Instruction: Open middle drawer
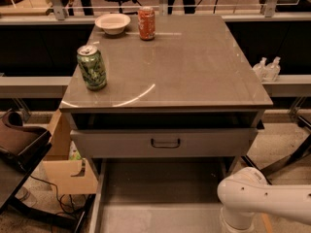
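Left of the cabinet, below the tabletop's [194, 67] front-left corner, a cardboard box [65, 166] sits just beside the drawer run. A green can [91, 67] stands near the left edge. A bowl [112, 23] and an orange can [146, 23] stand at the back edge (neither obstructs). Under the front edge is the top drawer [165, 142]. Below it the middle drawer [160, 217] lies pulled well out, so opening is judged largely done. The white arm [262, 200] sits low off the front-right corner, probably at the drawer front. The gripper is out of frame below, and its state cannot be told.
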Controlling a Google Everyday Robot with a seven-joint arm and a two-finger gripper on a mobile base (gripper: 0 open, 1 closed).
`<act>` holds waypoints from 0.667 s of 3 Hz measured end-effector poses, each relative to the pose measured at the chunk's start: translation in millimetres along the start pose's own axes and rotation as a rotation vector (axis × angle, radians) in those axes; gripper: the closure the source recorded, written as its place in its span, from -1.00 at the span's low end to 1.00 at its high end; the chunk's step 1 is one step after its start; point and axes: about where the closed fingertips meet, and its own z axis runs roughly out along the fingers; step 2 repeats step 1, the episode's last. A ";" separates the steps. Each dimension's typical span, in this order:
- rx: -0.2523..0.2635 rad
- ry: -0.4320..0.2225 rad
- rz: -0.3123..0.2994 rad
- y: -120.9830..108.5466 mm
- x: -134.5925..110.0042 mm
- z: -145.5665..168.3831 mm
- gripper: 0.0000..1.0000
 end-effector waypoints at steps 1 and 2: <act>-0.040 -0.005 -0.046 18.0 -3.3 -0.4 1.00; -0.040 -0.005 -0.046 18.0 -3.3 -0.4 1.00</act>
